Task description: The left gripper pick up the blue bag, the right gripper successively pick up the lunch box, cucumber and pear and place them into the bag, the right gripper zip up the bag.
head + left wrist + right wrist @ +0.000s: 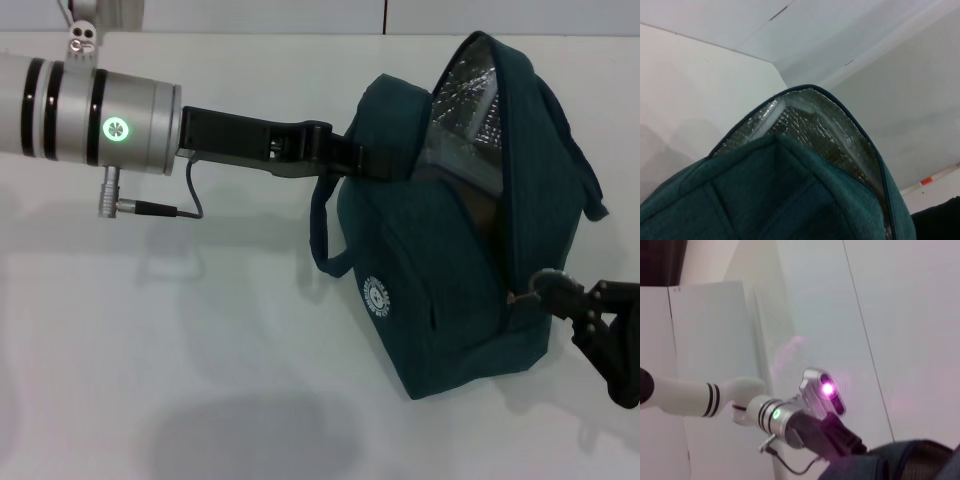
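Right gripper: mine, nearest to me, at about 4 o'clock in the head view. Fingers pinched together on the zip pull at the bag's lower right edge. Rest of the claw runs off twd the right edge.

Zip pull: small ring w/ a reddish bit beside it, at the low end of the zip seam, about 3 o'clock off the bag's round logo.

Blue bag: standing on the white table, right of centre. Top flap partly open, silver foil lining showing at 12 o'clock of the bag body. One loop handle hangs off its 9 o'clock side, another curves down the 3 o'clock side. White round logo faces me.

Lunch box, cucumber, pear: can't pick them out; something brownish sits dark inside the opening, can't tell what.

Left gripper: comes in from 9 o'clock, black claw at the bag's upper left corner, clamped on the fabric there. Fingertips dark against the cloth.

Left arm: silver cylinder w/ green light, at 10 o'clock, thin cable drooping under it.

Left wrist view: bag rim and foil close up, teal fabric below.

Right wrist view: my left arm across the way, purple light glowing on it, bag edge low.
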{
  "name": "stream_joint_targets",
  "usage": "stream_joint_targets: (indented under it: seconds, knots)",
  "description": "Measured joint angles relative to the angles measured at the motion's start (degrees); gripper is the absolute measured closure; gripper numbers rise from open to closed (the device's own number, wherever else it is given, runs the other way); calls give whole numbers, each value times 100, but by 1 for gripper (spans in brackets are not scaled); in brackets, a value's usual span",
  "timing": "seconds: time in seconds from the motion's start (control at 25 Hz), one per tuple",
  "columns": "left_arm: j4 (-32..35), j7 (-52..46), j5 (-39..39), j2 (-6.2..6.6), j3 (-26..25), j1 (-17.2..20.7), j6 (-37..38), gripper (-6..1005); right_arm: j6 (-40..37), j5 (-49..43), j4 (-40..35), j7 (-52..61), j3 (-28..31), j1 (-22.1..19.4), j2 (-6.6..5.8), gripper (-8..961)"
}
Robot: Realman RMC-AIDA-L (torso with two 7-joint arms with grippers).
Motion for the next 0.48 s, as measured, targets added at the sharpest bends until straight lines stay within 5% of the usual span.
stream_joint_targets:
  seconds: [0.48]
  knots:
    - [14, 749, -563, -4, 13, 278, 38, 928, -7, 86, 0, -4, -65, 120, 21, 950]
